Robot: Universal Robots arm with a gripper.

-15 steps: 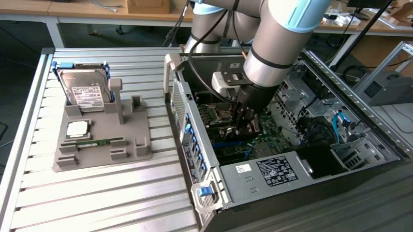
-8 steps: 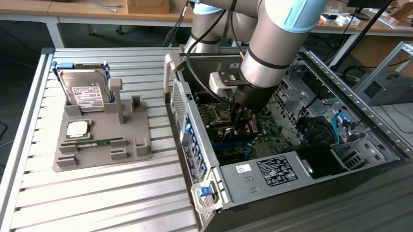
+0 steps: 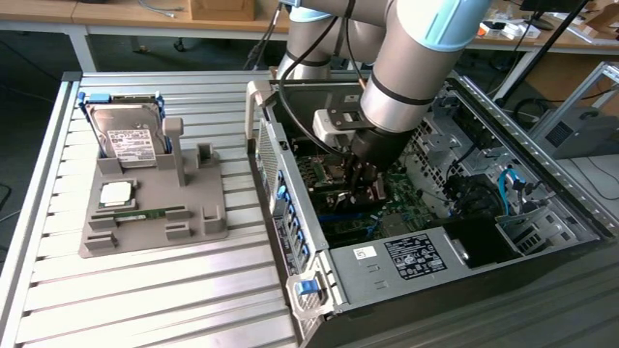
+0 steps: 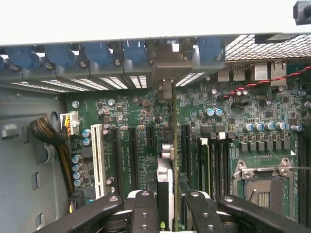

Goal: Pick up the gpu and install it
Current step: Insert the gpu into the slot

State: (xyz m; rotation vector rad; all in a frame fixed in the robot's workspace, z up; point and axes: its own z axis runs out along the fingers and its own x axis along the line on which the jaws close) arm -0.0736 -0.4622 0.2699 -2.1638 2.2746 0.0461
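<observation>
One tool (image 4: 172, 216) half shut, held the thin gpu (image 4: 164, 182) on edge between its fingers (image 4: 146, 213), over the green board (image 4: 121, 109).

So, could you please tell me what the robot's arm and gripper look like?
The arm is made of thick silver-grey tubes with pale blue caps and black rings at the joints. Black cables run beside it, and a light grey box sits at the wrist. The gripper is black; its fingers carry round screw heads.
</observation>
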